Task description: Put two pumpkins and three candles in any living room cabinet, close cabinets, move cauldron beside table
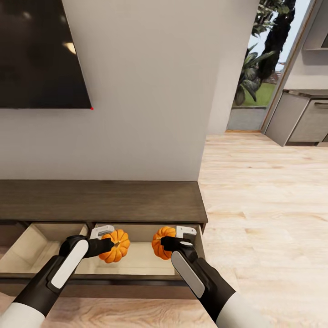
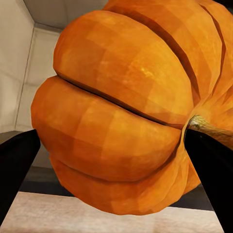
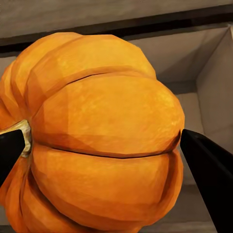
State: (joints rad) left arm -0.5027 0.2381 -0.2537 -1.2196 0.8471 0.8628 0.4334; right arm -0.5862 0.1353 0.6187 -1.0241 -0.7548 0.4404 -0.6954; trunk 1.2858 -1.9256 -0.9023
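Two pumpkins hanging over the open cabinet drawer

Left tool is pinching the left pumpkin; right tool is pinching the right pumpkin, above the drawer of the dark-brown cabinet

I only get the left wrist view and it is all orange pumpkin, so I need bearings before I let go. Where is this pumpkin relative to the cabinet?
Observer: The head view shows the left gripper holding its pumpkin over the open right-hand drawer of the dark cabinet.
Operator: What is the other arm doing?
Observer: The right gripper holds a second pumpkin over the same drawer, apart from yours.
Operator: Is that grip firm?
Observer: In the right wrist view the dark fingers sit against both sides of the second pumpkin, with the pale drawer floor behind it.
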